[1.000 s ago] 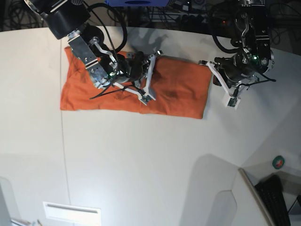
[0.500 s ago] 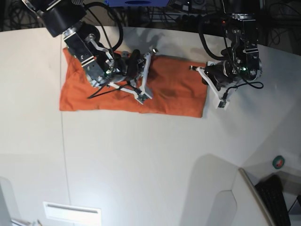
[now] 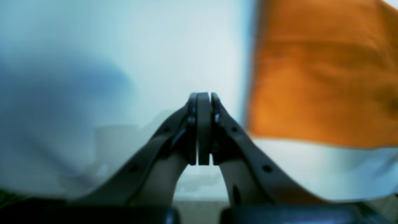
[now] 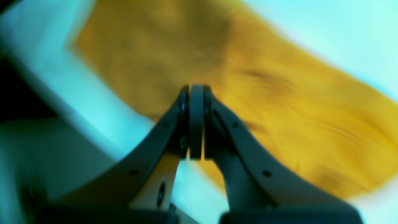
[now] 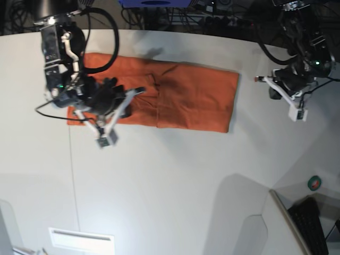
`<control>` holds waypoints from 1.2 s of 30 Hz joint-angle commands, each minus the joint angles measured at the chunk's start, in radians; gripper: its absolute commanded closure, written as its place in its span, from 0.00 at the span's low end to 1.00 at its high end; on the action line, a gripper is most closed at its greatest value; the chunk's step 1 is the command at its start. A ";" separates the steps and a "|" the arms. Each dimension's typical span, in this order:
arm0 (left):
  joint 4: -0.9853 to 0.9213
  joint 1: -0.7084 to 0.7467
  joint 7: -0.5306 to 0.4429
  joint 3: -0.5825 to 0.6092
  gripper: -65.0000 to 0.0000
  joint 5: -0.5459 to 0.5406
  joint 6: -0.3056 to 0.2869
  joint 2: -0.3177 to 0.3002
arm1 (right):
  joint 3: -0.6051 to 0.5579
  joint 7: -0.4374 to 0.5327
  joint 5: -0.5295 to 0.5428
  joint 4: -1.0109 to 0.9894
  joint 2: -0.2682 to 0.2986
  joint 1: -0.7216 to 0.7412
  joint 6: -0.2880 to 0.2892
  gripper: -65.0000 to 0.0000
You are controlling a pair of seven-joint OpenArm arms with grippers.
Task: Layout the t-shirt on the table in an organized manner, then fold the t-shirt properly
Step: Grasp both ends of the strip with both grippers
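The orange t-shirt [image 5: 186,98] lies on the white table [image 5: 170,180] as a long folded rectangle, with a vertical crease near its middle. My right gripper [image 5: 139,91] hovers over the shirt's left half, shut and empty; in its wrist view the shut tips [image 4: 196,88] hang above the orange cloth [image 4: 279,102]. My left gripper [image 5: 258,79] is just off the shirt's right edge, over bare table, also shut on nothing. Its wrist view shows the closed tips [image 3: 203,96] with the shirt [image 3: 314,77] to the right.
A thin dark seam [image 5: 70,170] runs down the table's left side. A white label plate [image 5: 81,240] sits near the front edge. At the lower right are a small green and red disc [image 5: 314,183] and a dark keyboard [image 5: 313,226]. Cables crowd the back edge.
The right arm has swung left and toward the front, off the shirt's middle. The left arm has pulled away to the right of the shirt's edge. Both grippers stayed shut.
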 commanded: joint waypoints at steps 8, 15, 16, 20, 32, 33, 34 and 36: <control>-0.214 0.012 -0.154 -0.204 1.00 -0.064 -0.123 -0.195 | 0.445 -0.094 0.175 0.027 -0.012 -0.047 0.062 0.57; -0.392 0.018 -0.317 -0.201 1.00 -0.064 -0.126 -0.228 | 0.652 -0.160 0.238 -0.100 0.012 -0.029 0.223 0.13; -0.394 0.016 -0.317 -0.195 1.00 -0.064 -0.126 -0.225 | 0.652 -0.151 0.238 -0.140 0.018 -0.025 0.228 0.13; -0.392 0.016 -0.320 -0.100 1.00 -0.064 -0.122 -0.221 | 0.650 -0.071 0.241 -0.275 0.040 -0.025 0.231 0.13; -0.377 -0.067 -0.320 0.026 1.00 -0.062 -0.119 -0.113 | 0.531 0.015 0.242 -0.339 0.045 -0.032 0.232 0.13; -0.371 -0.065 -0.320 0.052 1.00 -0.062 -0.108 -0.112 | 0.531 0.016 0.242 -0.341 0.045 -0.030 0.232 0.13; -0.371 -0.064 -0.320 0.074 1.00 -0.062 -0.087 -0.110 | 0.532 0.016 0.242 -0.352 0.045 -0.029 0.232 0.13; -0.382 -0.070 -0.320 0.113 1.00 -0.062 -0.051 -0.110 | 0.534 0.018 0.241 -0.372 0.049 -0.024 0.232 0.13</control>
